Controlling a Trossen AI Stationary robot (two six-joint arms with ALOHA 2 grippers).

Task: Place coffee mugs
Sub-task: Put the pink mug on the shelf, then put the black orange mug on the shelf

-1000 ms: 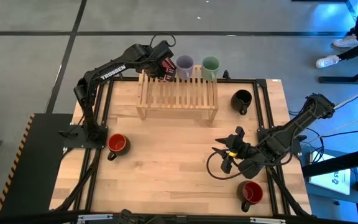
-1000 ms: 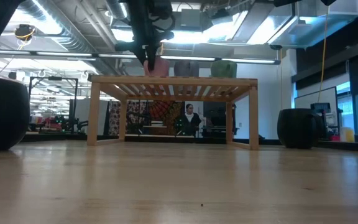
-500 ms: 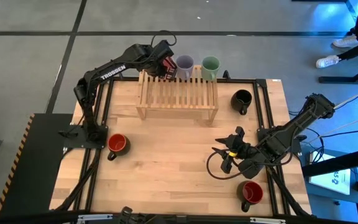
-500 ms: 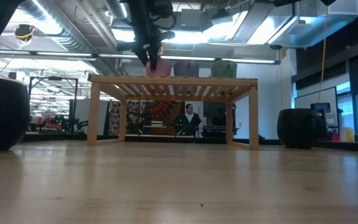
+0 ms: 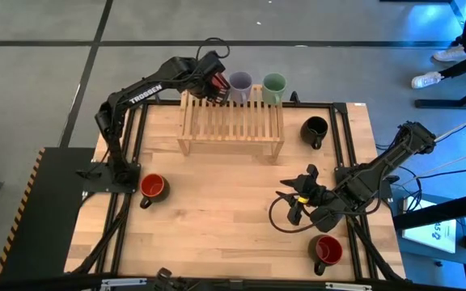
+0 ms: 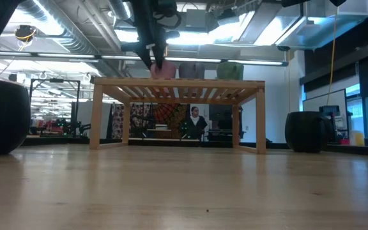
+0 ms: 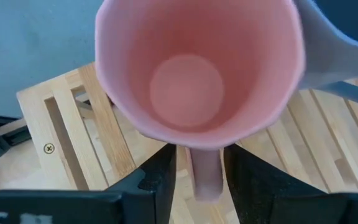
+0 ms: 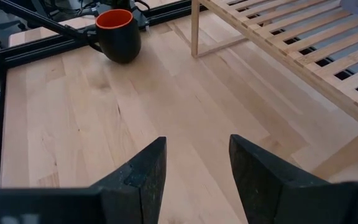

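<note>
Left end effector (image 5: 217, 86) over rack (image 5: 231, 136)

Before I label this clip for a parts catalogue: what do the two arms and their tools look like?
Both arms are dark and jointed. The left arm carries white "TROSSEN" lettering along one link. Black cables loop off the right arm near its tool. Each tool ends in two dark, flat, tapering fingers.

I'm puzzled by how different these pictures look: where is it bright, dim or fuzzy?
Low view: glaring ceiling lights leave the rack and dark mugs backlit; the nearest table boards blur. Left wrist view: the pink mug fills the frame, softly out of focus. High view: blue light tints the top right corner. Right wrist view: evenly lit, orange-rimmed mug sharp.
</note>
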